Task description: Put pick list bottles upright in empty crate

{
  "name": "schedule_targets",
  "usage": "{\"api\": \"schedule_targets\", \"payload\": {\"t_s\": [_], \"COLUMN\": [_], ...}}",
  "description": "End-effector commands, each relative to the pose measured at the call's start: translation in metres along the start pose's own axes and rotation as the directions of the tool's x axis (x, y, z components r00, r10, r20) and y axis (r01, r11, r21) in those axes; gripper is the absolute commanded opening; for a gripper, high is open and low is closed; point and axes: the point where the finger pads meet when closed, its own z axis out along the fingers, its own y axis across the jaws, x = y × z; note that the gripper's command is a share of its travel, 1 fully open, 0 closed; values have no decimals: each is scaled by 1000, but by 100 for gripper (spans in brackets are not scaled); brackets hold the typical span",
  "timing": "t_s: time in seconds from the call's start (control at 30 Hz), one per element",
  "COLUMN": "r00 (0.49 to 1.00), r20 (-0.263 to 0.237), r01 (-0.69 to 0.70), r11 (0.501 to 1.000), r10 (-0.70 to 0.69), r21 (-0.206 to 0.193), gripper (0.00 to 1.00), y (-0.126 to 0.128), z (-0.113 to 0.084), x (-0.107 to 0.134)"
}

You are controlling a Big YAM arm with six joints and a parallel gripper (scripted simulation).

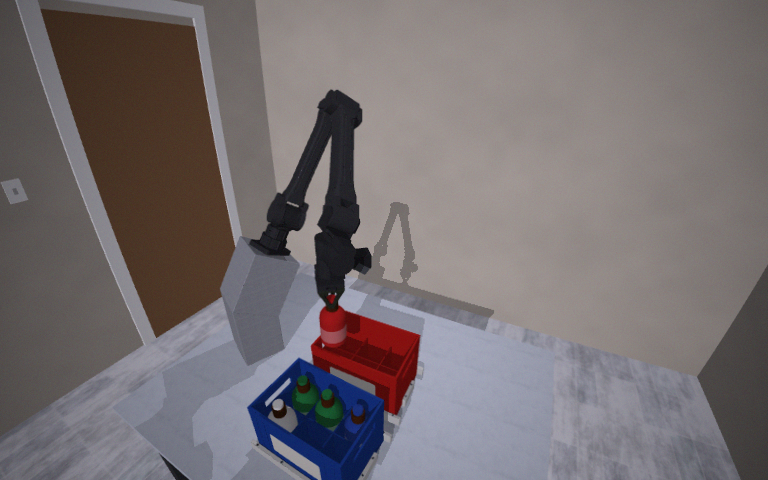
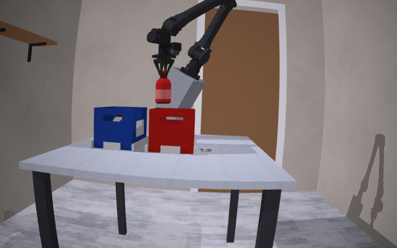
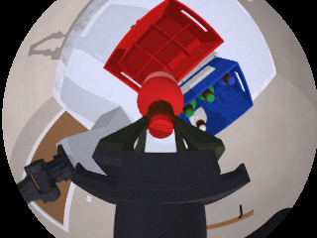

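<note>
My gripper (image 1: pixel 331 303) (image 2: pixel 164 73) (image 3: pixel 160 119) is shut on the neck of a red bottle (image 1: pixel 333 325) (image 2: pixel 163 90) (image 3: pixel 159 94). The bottle hangs upright above the rim of the red crate (image 1: pixel 353 367) (image 2: pixel 172 134) (image 3: pixel 121 74), at its end nearer the arm base. No bottles show in the red crate's visible compartments. The blue crate (image 1: pixel 260 424) (image 2: pixel 112 131) (image 3: pixel 245 106) holds two green bottles (image 1: pixel 304 396) (image 1: pixel 328 412), a white bottle (image 1: pixel 282 418) and a blue bottle (image 1: pixel 355 421). The pick list (image 2: pixel 205 149) lies beside the red crate; its writing is too small to read.
The crates stand close side by side, with low white blocks (image 2: pixel 170 149) (image 2: pixel 111 145) around their bases. The grey arm base (image 1: pixel 263 305) (image 2: pixel 187 90) (image 3: pixel 94 144) stands behind the red crate in the exterior view. A wooden shelf (image 2: pixel 26 34) hangs on the left wall.
</note>
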Motion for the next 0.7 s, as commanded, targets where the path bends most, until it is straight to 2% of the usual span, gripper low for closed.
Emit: {"api": "schedule_targets", "payload": {"t_s": [0.0,0.2,0.3,0.37,0.47,0.5,0.6,0.67], "r00": [1000,1000,999,1000,1000,1000,1000,1000], "r20": [9,10,17,15,16,16,16,21], "r01": [17,19,35,21,14,17,3,9], "r11": [999,999,997,998,998,997,998,997], "r10": [-18,-19,-36,-22,-15,-18,-4,-10], "r21": [44,46,74,60,63,75,59,78], "gripper": [0,0,0,0,0,0,0,0], "y": [-1,11,4,14,13,8,16,7], "z": [-13,-12,-20,-15,-15,-18,-12,-17], "x": [-14,-15,-24,-18,-16,-17,-9,-12]}}
